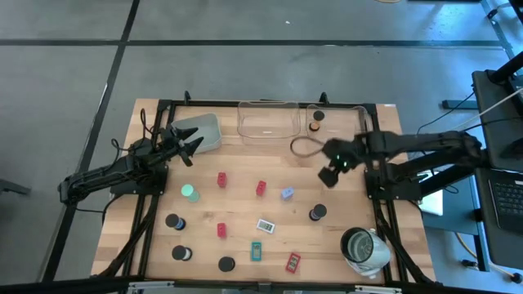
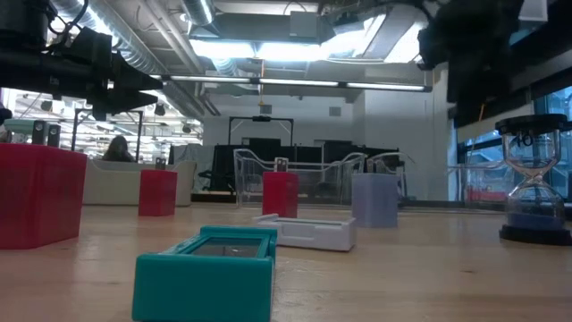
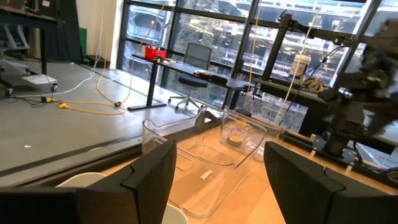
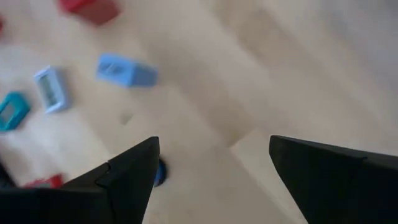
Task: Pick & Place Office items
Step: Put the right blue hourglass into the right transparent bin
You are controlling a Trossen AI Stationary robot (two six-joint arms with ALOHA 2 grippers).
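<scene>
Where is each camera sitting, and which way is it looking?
High view: above the table, looking straight down; both arms, left hand and right hand, show.
Low view: at tabletop height, looking across a teal rectangle; the arms hang overhead.
Left wrist view: on the left arm, facing the clear trays; its open fingers show.
Right wrist view: on the right arm, facing down at the pale-blue cube.
The high view shares that cube.

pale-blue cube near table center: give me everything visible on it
The pale-blue cube is a small boxy piece, matte, plastic-looking, standing upright on the bare wooden table. Nothing touches it. A red block sits just beside it, apart. In the low view it shows as a plain lavender-blue block. The right gripper hovers open nearby, not over it.
</scene>
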